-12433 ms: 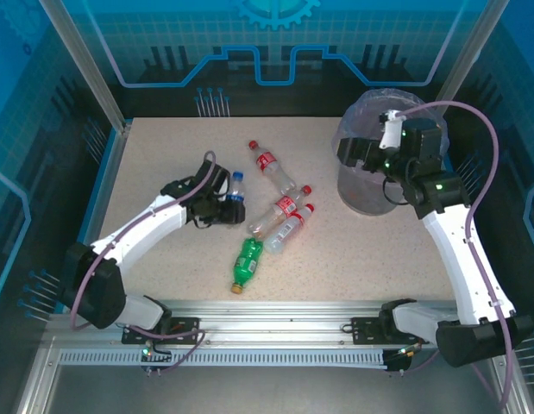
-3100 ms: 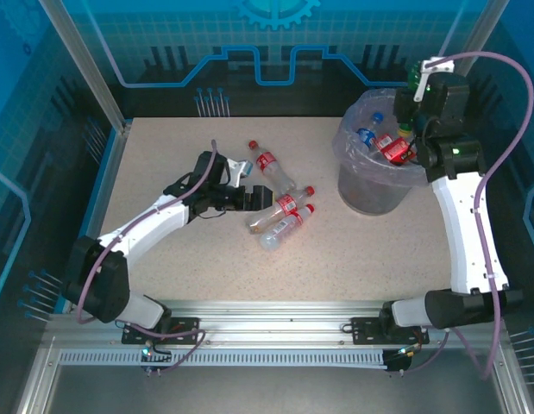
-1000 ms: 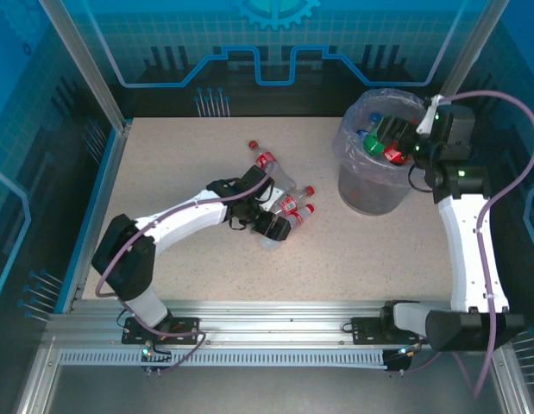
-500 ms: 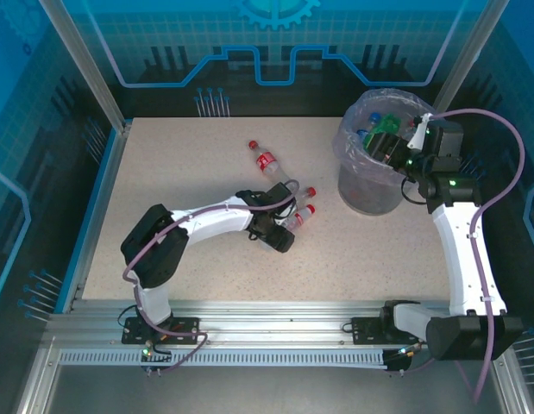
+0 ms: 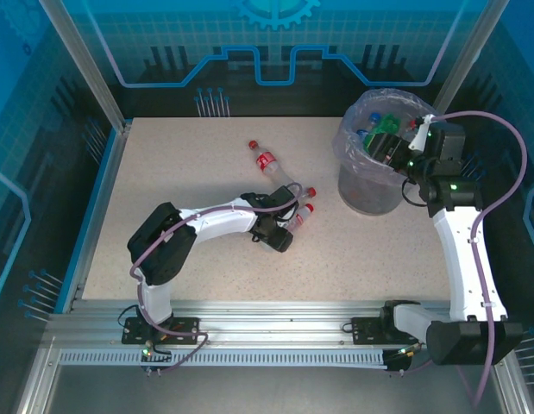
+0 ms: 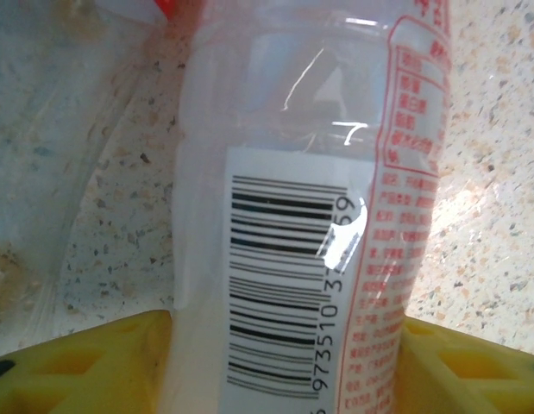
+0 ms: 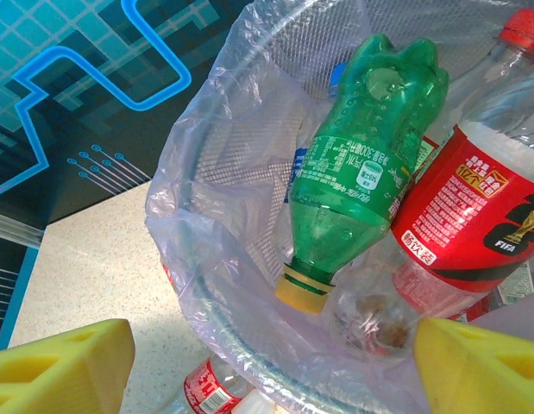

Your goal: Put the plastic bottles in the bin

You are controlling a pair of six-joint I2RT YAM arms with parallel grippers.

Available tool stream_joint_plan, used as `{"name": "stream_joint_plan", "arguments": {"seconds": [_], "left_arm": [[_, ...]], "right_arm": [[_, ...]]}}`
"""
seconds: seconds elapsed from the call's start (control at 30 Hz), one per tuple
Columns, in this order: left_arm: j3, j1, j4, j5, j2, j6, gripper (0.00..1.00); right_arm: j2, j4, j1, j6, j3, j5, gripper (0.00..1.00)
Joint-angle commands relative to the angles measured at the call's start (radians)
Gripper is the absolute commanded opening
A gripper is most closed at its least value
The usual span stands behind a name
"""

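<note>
Clear plastic crushes easily, so the squeeze wants care. The left gripper (image 5: 279, 231) grasps a bottle (image 6: 288, 259) lying mid-table, with the yellow pads (image 6: 77, 366) against both sides of its label. I would lift it straight up, since a neighbour (image 5: 294, 195) lies just beside it on the far side. The swing then goes right to the bin (image 5: 367, 191), and should stay wide of the right gripper (image 7: 267, 366), which hangs released over the bin's rim.

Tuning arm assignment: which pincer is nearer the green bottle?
Right. The right pincer is open just short of the green bottle, at the bin rim; the left pincer is far across the table, a clear bottle in its jaws.
</note>
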Motion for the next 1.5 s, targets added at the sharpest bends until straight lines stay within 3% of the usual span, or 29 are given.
{"name": "stream_joint_plan", "arguments": {"seconds": [0.0,0.37,0.6,0.8,1.07,1.23,1.47], "left_arm": [[-0.044,-0.009,0.078,0.031,-0.069,0.006,0.6],[-0.139,0.006,0.256,0.068,-0.283,-0.016,0.51],[-0.215,0.059,0.478,0.106,-0.421,-0.116,0.5],[-0.296,0.093,0.659,0.196,-0.477,-0.2,0.5],[-0.374,0.093,0.789,0.242,-0.517,-0.247,0.5],[-0.374,0.096,0.79,0.235,-0.523,-0.246,0.5],[-0.358,0.098,0.794,0.242,-0.504,-0.259,0.5]], "right_arm": [[-0.02,0.01,-0.003,0.011,-0.003,-0.025,0.85],[-0.011,0.005,0.016,0.039,0.032,-0.131,0.85],[0.036,0.034,0.162,0.066,0.011,-0.167,0.85],[0.128,0.208,0.304,0.113,-0.046,-0.226,0.85],[0.275,0.35,0.374,0.161,-0.039,-0.26,0.84],[0.307,0.371,0.382,0.166,-0.035,-0.276,0.75],[0.305,0.385,0.385,0.182,-0.055,-0.285,0.55]]}}
